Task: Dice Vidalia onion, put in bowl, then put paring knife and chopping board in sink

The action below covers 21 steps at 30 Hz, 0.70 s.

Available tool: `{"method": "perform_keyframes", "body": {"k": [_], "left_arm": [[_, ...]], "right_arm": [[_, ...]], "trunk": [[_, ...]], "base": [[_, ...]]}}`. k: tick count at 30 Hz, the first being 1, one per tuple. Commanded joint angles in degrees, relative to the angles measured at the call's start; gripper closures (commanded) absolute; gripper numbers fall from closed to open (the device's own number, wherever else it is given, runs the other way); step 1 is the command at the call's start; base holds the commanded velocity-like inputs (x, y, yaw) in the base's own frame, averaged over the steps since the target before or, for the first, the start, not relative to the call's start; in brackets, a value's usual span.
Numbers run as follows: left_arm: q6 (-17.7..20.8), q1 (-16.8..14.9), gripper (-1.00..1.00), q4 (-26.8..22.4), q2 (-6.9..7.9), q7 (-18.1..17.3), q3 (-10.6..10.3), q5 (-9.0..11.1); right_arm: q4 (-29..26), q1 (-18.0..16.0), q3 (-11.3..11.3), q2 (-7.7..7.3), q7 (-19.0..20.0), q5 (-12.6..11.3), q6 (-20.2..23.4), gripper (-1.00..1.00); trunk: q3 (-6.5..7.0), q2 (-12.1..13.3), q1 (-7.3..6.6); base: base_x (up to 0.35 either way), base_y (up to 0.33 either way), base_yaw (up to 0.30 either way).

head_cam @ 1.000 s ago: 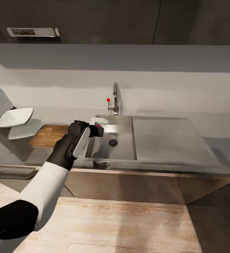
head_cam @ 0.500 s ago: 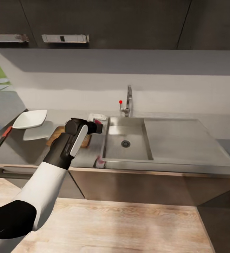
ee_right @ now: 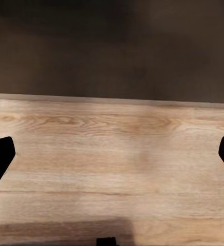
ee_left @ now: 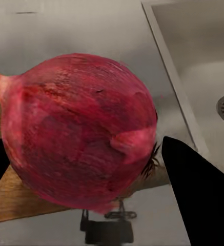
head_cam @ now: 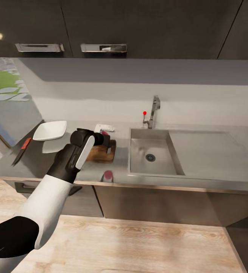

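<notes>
Head view: left gripper (head_cam: 104, 138) held above chopping board (head_cam: 101, 151) on countertop (head_cam: 120, 167), Vidalia onion (head_cam: 105, 133) pinched between fingers; sink (head_cam: 154, 153) well apart.

Left wrist view: Vidalia onion (ee_left: 78, 130) clamped between 2 dark fingers (ee_left: 199, 195), above board edge.

Right wrist view: right gripper (ee_right: 112, 154) spread wide, over wooden floor (ee_right: 112, 154).

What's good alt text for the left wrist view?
A large reddish-pink Vidalia onion held between the left tool's dark fingers, over the corner of the wooden chopping board. Grey countertop lies behind, with the sink and its drain beside it.
</notes>
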Motion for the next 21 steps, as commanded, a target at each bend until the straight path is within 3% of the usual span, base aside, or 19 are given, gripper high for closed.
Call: {"method": "perform_keyframes", "body": {"k": [1, 9, 21], "left_arm": [[0.2, -0.1, 1.00, 0.1, 0.02, 0.6, -0.1, 0.6], [0.0, -0.1, 1.00, 4.6, 0.02, 0.6, -0.1, 0.5], [-0.2, -0.1, 1.00, 8.4, -0.22, 0.6, -0.2, 0.4]], "right_arm": [[0.0, 0.0, 0.5, 0.01, -0.4, -0.2, -0.2, -1.00], [0.0, 0.0, 0.5, 0.01, -0.4, -0.2, -0.2, -1.00], [0.0, 0.0, 0.5, 0.01, -0.4, -0.2, -0.2, -1.00]], "trunk": [[0.00, -0.1, 0.03], [0.72, -0.1, 0.03], [1.66, -0.1, 0.03]], "base": [[0.000, 0.304, 0.082], [0.000, 0.275, 0.087], [0.029, 0.021, 0.082]]}}
